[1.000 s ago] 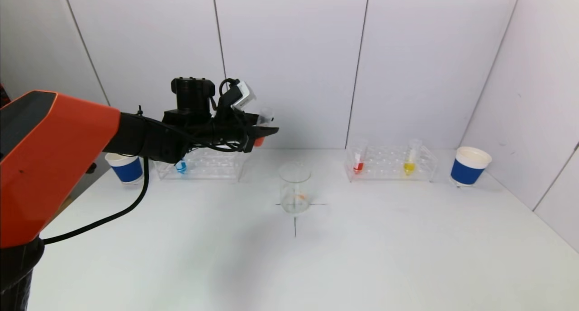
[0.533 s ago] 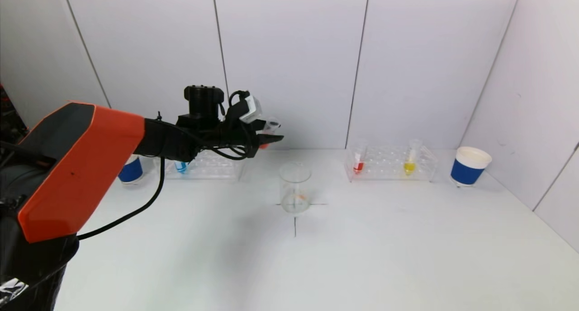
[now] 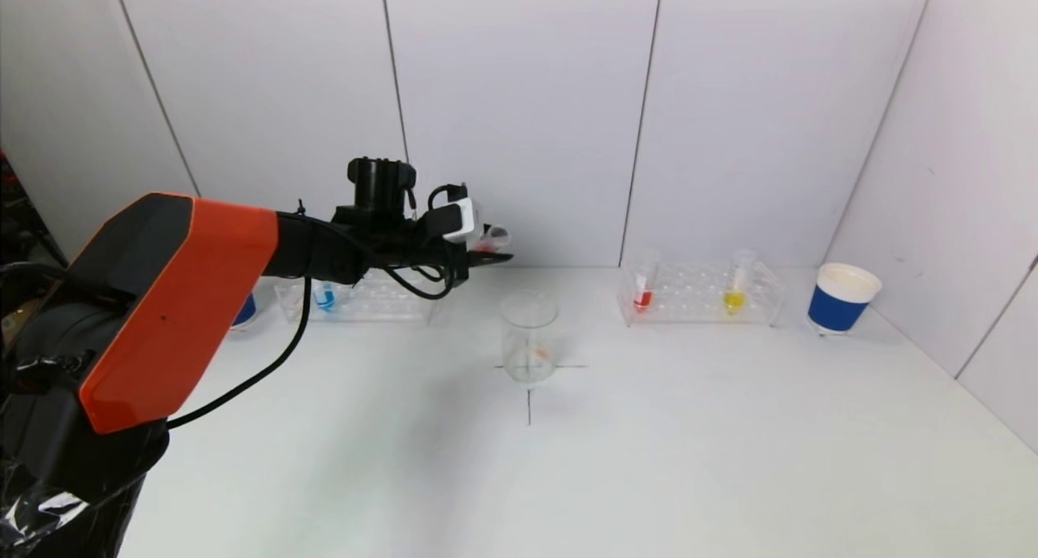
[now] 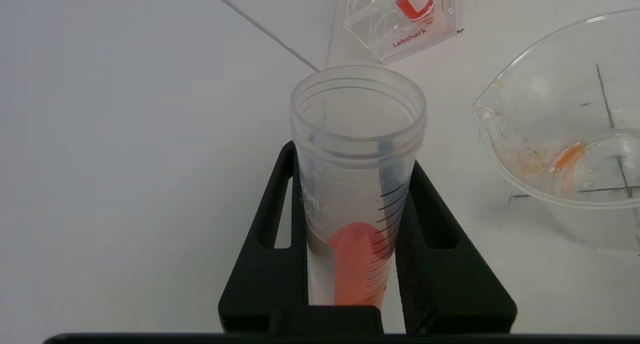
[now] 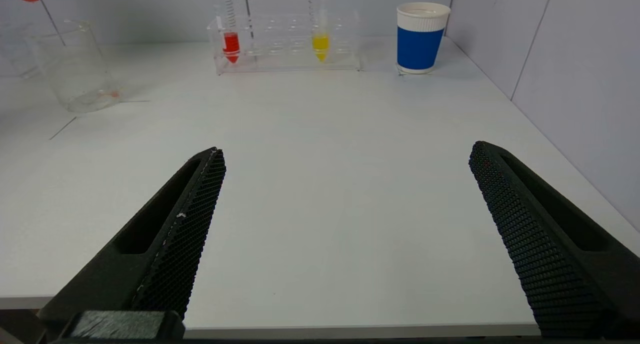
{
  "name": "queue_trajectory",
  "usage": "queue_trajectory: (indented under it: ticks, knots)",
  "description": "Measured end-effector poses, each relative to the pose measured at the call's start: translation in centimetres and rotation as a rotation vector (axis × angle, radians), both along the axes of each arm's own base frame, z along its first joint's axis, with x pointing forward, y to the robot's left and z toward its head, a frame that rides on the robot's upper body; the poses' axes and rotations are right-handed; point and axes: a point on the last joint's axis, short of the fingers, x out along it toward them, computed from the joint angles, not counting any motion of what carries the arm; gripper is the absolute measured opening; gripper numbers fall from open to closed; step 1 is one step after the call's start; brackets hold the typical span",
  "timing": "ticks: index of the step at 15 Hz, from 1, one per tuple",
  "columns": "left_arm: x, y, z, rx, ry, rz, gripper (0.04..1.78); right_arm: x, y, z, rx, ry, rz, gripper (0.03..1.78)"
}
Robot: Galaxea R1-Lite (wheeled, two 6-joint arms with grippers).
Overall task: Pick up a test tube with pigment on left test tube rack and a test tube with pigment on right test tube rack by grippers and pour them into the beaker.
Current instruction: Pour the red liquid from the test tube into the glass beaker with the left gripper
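Left gripper (image 4: 357, 244) clamps orange-filled tube (image 4: 357, 184), tilted toward beaker (image 3: 529, 335) for pouring (mouth not over rim); right gripper (image 5: 345, 234) spread wide, holding nothing

The near half of the worktop (image 3: 649, 477) is left bare. Passage toward the wall is blocked by the beaker (image 3: 529, 336) at centre, 2 racks (image 3: 701, 294) and 2 cups (image 3: 842, 298).
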Motion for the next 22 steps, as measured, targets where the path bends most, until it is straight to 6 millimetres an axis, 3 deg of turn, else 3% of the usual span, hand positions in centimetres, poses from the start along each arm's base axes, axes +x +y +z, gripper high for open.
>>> queue_trajectory:
  ticks: [5, 10, 22]
  knots:
    - [0.3, -1.1, 1.0, 0.067, -0.19, -0.015, 0.5, 0.0, 0.0, 0.0, 0.0, 0.0, 0.0, 1.77]
    - [0.0, -2.7, 0.6, 0.148, -0.349, -0.041, 0.5, 0.0, 0.0, 0.0, 0.0, 0.0, 0.0, 1.77]
    - [0.1, -3.3, 1.0, 0.219, -0.647, -0.048, 0.5, 0.0, 0.0, 0.0, 0.0, 0.0, 0.0, 1.77]
